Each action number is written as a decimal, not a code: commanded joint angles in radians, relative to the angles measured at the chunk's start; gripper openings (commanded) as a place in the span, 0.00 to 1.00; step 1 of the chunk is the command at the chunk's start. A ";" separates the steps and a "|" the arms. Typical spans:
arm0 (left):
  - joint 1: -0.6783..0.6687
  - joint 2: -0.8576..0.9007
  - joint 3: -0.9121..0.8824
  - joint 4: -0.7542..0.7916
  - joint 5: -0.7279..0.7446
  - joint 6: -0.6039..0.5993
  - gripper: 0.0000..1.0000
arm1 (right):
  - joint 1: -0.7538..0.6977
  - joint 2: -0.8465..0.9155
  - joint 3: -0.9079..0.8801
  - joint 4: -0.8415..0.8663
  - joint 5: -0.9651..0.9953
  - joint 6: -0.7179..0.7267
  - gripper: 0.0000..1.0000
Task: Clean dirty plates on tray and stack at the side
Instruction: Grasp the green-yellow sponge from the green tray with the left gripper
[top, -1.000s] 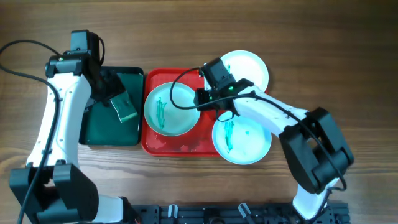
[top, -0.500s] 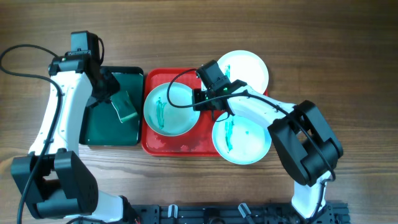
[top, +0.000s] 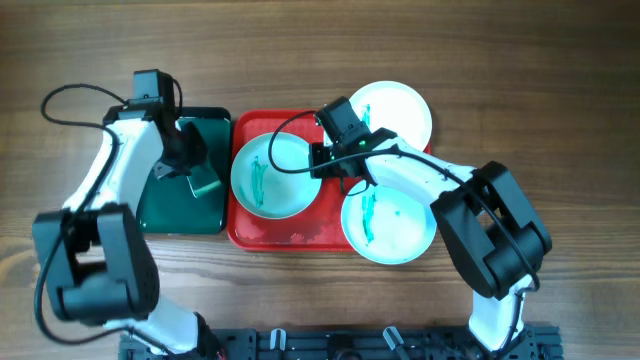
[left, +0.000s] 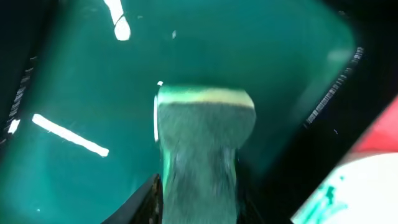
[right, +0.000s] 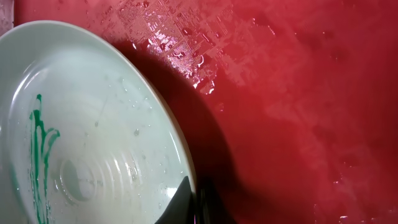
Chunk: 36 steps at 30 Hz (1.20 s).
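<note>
Three plates show from overhead. The left plate (top: 270, 175), streaked with green, lies at the 9 o'clock end of the red tray (top: 290, 235). The near plate (top: 395, 225), also streaked, sits at the tray's 4 o'clock corner and hangs over its rim. The far plate (top: 400, 108), streaked too, sits at the 1 o'clock corner and reaches out over the worktop (top: 300, 50).

The right tool (top: 325, 165) pinches the left plate's rim at the plate's 3 o'clock edge. In the wrist view a dark fingertip (right: 181, 200) lies over that rim. The plate throws a shadow onto the wet red surface beside it.

The left tool (top: 195, 170) hangs over the dark green tray (top: 160, 210), which lies just beside the red one at its 9 o'clock side. It is closing on a sponge (top: 205, 183) with a pale band across the end. Whether the sponge touches the green tray cannot be told.
</note>
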 joint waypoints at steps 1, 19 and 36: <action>0.003 0.090 -0.012 0.030 0.023 0.027 0.25 | 0.005 0.043 -0.001 -0.021 0.009 0.011 0.04; 0.011 0.036 0.107 -0.108 0.097 0.107 0.04 | 0.003 0.042 -0.001 -0.034 0.009 0.011 0.04; -0.208 -0.044 0.138 -0.145 0.180 0.274 0.04 | -0.116 0.026 -0.001 -0.125 -0.261 -0.121 0.04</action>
